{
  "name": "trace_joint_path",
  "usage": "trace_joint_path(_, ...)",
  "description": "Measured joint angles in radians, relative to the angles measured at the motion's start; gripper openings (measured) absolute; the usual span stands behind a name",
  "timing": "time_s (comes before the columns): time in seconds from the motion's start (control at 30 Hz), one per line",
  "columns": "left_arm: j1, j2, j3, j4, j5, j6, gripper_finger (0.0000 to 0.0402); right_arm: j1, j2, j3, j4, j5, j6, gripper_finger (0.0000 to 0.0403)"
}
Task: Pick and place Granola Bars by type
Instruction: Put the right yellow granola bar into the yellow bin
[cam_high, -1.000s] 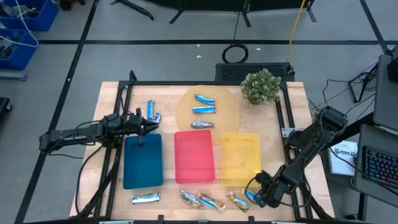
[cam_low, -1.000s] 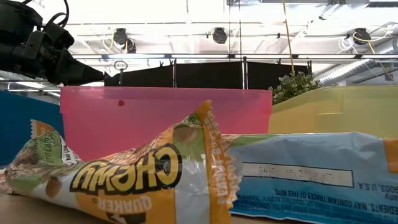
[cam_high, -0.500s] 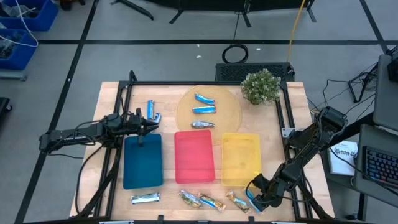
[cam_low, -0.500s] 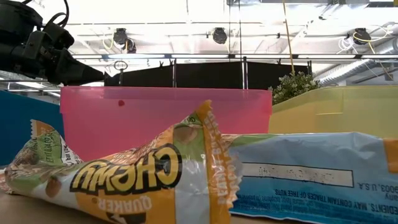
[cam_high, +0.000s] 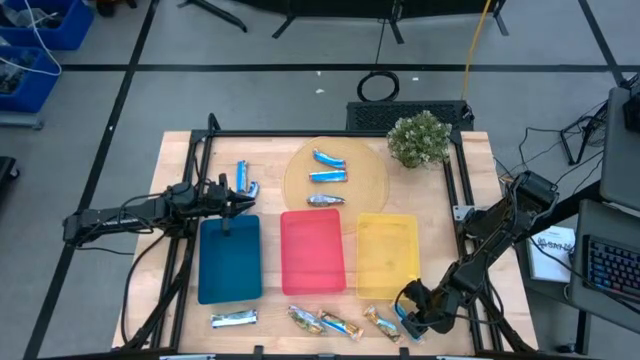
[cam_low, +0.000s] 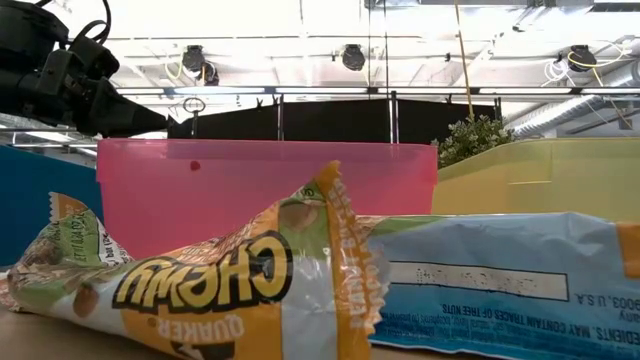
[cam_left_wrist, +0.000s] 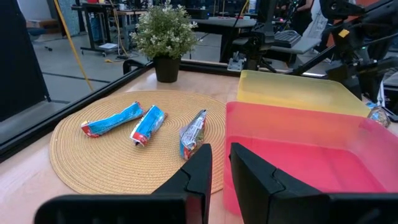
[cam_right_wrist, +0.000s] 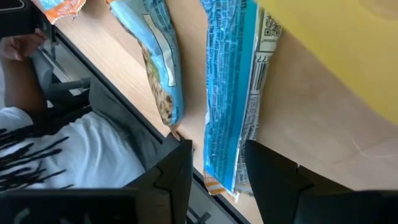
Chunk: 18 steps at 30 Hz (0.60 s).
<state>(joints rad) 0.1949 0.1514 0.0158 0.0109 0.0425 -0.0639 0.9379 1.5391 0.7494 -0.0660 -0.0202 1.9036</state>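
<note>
My right gripper (cam_high: 411, 317) (cam_right_wrist: 219, 148) is open at the table's near right corner, low over a bright blue bar (cam_high: 403, 319) (cam_right_wrist: 230, 81) lying flat beside the yellow tray (cam_high: 388, 255). Its fingers stand on either side of that bar's end. Several more bars (cam_high: 340, 324) (cam_low: 200, 270) lie along the near edge, one (cam_high: 234, 318) near the blue tray (cam_high: 230, 260). Three bars (cam_high: 328, 176) (cam_left_wrist: 148, 124) rest on the round woven mat (cam_left_wrist: 93, 155), two (cam_high: 245, 180) on the far left. My left gripper (cam_high: 240, 203) (cam_left_wrist: 221, 165) hovers slightly open over the blue tray's far edge.
The red tray (cam_high: 312, 252) (cam_left_wrist: 298, 155) sits between the blue and yellow ones. A potted plant (cam_high: 418, 138) stands at the far right. A black frame rail (cam_high: 462, 190) runs along the table's sides. A person in a white shirt (cam_right_wrist: 50, 143) is just beyond the near edge.
My right gripper has moved a little toward the table's left, along the near edge and closer over the bright blue bar. Nothing else has shifted.
</note>
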Motion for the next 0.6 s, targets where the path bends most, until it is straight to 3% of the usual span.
trace_joint_path(0.23, 0.000, 0.000, 0.000, 0.000, 0.000, 0.000, 0.0063, -0.001, 0.000, 0.000, -0.020, 0.049, -0.012, 0.0137)
trace_joint_path(0.6, 0.000, 0.000, 0.000, 0.000, 0.000, 0.000, 0.0063, -0.003, 0.060, 0.000, 0.011, 0.005, -0.006, 0.0137)
